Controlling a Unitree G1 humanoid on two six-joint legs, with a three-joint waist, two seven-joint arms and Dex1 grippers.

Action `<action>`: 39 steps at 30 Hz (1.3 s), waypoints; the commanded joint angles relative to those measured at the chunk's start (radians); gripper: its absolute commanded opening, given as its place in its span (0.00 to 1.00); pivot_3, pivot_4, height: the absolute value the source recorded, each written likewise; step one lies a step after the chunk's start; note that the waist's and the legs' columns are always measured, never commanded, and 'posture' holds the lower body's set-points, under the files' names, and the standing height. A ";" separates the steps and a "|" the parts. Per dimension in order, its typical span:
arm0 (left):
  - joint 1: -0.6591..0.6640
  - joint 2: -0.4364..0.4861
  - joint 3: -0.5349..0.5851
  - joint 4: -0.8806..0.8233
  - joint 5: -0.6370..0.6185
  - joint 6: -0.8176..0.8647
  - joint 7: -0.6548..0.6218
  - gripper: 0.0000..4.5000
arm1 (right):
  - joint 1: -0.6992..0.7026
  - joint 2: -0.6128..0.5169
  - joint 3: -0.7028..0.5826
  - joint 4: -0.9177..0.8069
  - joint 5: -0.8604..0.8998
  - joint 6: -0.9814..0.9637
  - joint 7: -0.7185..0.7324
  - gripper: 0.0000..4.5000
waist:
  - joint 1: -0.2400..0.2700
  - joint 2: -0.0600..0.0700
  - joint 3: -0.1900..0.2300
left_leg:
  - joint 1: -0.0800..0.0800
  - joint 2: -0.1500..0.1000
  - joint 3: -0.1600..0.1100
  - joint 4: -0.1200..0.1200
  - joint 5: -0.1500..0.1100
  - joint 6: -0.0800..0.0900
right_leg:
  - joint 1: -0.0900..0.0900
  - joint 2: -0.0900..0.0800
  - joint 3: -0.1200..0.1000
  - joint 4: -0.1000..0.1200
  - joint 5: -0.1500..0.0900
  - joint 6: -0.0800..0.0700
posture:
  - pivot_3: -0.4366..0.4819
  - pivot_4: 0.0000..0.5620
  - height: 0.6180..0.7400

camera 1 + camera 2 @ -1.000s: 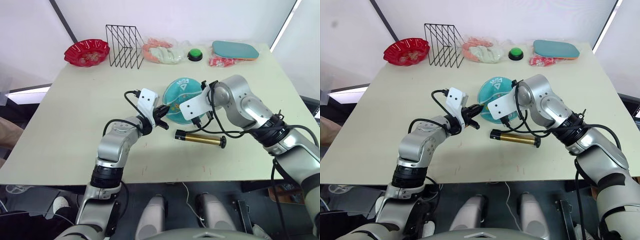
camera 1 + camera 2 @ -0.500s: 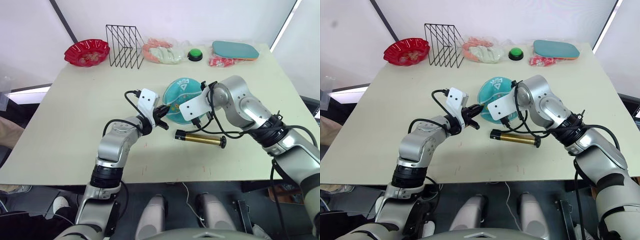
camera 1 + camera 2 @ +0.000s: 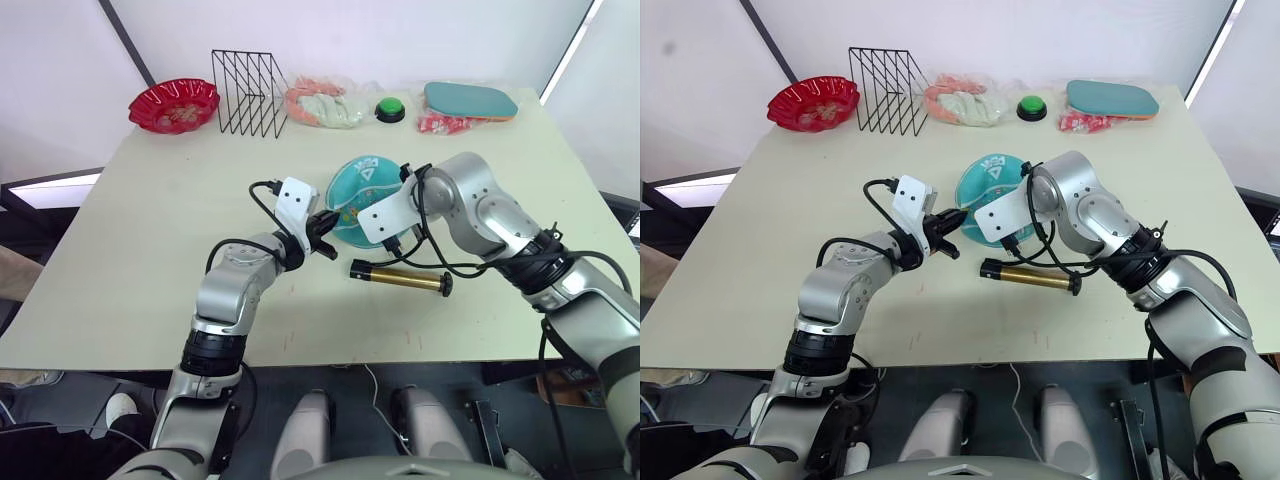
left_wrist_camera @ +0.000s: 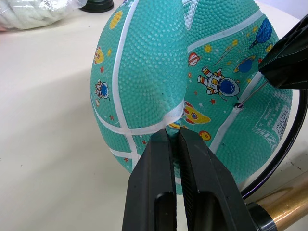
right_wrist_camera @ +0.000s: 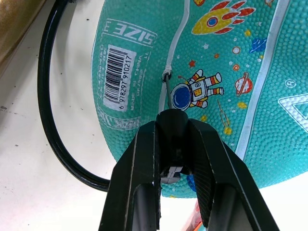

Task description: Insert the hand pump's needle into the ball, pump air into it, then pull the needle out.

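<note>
1. Left wrist view: the left gripper (image 4: pixel 174 137) has its two black fingers pinched together on a raised fold of the ball (image 4: pixel 149 72), a limp, partly deflated teal ball with white seams and cartoon prints.
2. Right wrist view: the right gripper (image 5: pixel 174 132) is clamped on the black fitting of the needle (image 5: pixel 167 90); the thin metal pin meets the ball at a small hole on a white seam, just beside the white barcode label (image 5: pixel 117 72).
3. Left eye view: the ball lies near the middle of the table (image 3: pixel 130 250), between the two grippers.
4. The hand pump (image 3: pixel 400 277) lies flat on the table just in front of the ball, its thin black hose (image 5: pixel 48 110) curving round the ball's side.
</note>
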 commanded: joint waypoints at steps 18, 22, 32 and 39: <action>-0.014 0.043 -0.054 0.131 0.061 -0.177 -0.109 0.00 | 0.036 0.135 -0.062 0.101 0.038 -0.001 -0.026 0.08 | -0.007 -0.002 -0.002 | 0.009 0.002 0.000 -0.002 0.001 -0.001 | 0.006 0.002 0.000 0.000 0.000 0.000 | 0.48 0.27 1.00; -0.019 0.044 -0.053 0.163 0.068 -0.202 -0.127 0.00 | 0.020 0.134 -0.031 0.108 0.008 -0.050 -0.023 0.08 | -0.007 -0.002 -0.003 | 0.010 0.002 0.000 -0.002 0.000 -0.001 | 0.006 0.002 0.000 0.000 0.000 0.000 | 0.48 0.27 1.00; -0.010 0.042 -0.050 0.166 0.070 -0.221 -0.157 0.00 | 0.006 0.180 0.019 0.135 -0.067 -0.093 -0.029 0.08 | -0.018 -0.002 -0.003 | 0.020 0.002 0.000 -0.007 0.001 -0.001 | 0.015 0.002 0.001 -0.001 -0.003 0.004 | 0.48 0.27 1.00; -0.004 0.053 -0.056 0.169 0.065 -0.252 -0.205 0.00 | -0.013 0.238 0.023 0.188 -0.096 -0.103 -0.060 0.08 | -0.028 -0.003 -0.004 | 0.021 0.002 -0.002 -0.009 0.001 -0.001 | 0.015 0.003 0.001 -0.002 -0.003 0.004 | 0.48 0.27 1.00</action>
